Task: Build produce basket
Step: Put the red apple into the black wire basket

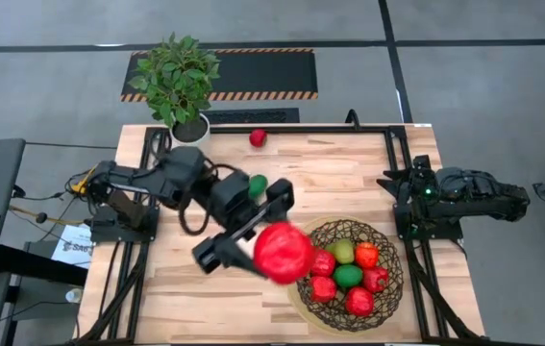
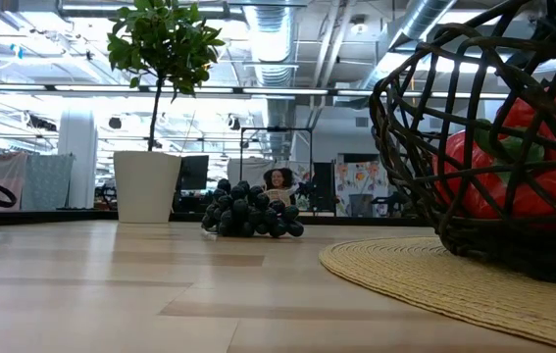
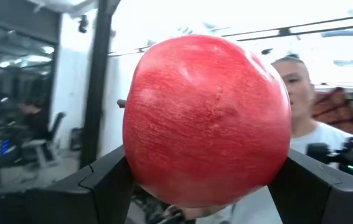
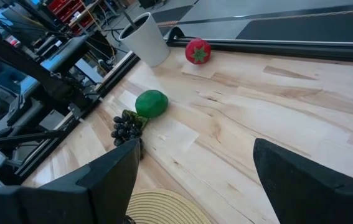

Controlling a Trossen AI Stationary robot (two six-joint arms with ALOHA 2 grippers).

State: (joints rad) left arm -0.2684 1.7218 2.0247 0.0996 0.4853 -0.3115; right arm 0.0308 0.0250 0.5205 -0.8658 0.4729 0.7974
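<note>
My left gripper [image 1: 272, 245] is shut on a large red apple [image 1: 284, 253], held high above the table just left of the basket [image 1: 387, 252]. The apple fills the left wrist view [image 3: 207, 118]. The dark wire basket stands on a round tan mat [image 2: 434, 275] and holds several red, green and orange fruits. On the table lie a green lime [image 4: 150, 103], dark grapes [image 4: 125, 127] and a small red fruit [image 4: 197, 51]. My right gripper [image 4: 195, 180] is open and empty at the table's right edge. My left gripper pinches the red apple between its two fingers, one finger [image 3: 104, 183] on each opposite side of the apple [image 3: 136, 168]. The fingers come slanting from the table's left. The apple is lifted clear of the table and the basket.
A potted plant in a white pot [image 1: 189, 125] stands at the far left edge. The grapes also show in the low view [image 2: 248, 216], in front of the pot [image 2: 147, 186]. A person [image 3: 304, 99] shows in the room beyond the apple. Bare wood lies between lime and basket.
</note>
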